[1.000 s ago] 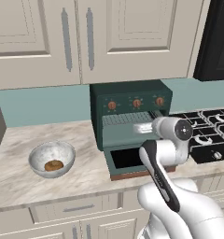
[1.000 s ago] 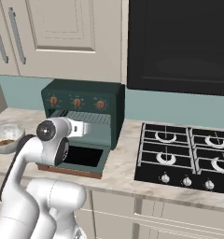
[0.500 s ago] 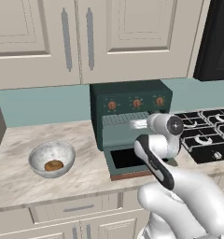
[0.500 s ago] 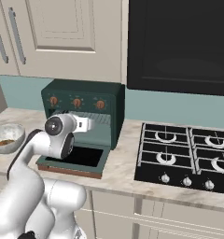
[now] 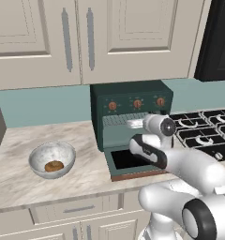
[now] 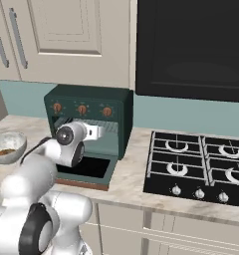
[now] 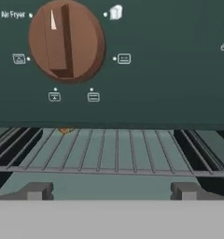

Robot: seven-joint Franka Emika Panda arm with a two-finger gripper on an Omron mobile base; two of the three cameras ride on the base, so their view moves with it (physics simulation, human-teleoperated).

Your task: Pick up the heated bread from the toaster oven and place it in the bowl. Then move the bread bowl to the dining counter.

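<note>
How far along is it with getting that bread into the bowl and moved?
Done: the toaster oven has its door down. In hand: the open gripper, holding nothing, faces the wire rack; a small golden bit at its back is probably the heated bread. Left: grasp it, drop it in the bowl left of the oven, then carry the bowl off.

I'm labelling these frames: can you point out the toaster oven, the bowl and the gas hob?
toaster oven (image 5: 133, 91): left base view, top panel.
bowl (image 5: 45, 154): left base view, inner wall near the rim.
gas hob (image 6: 201, 164): right base view, black surface between burners.
</note>
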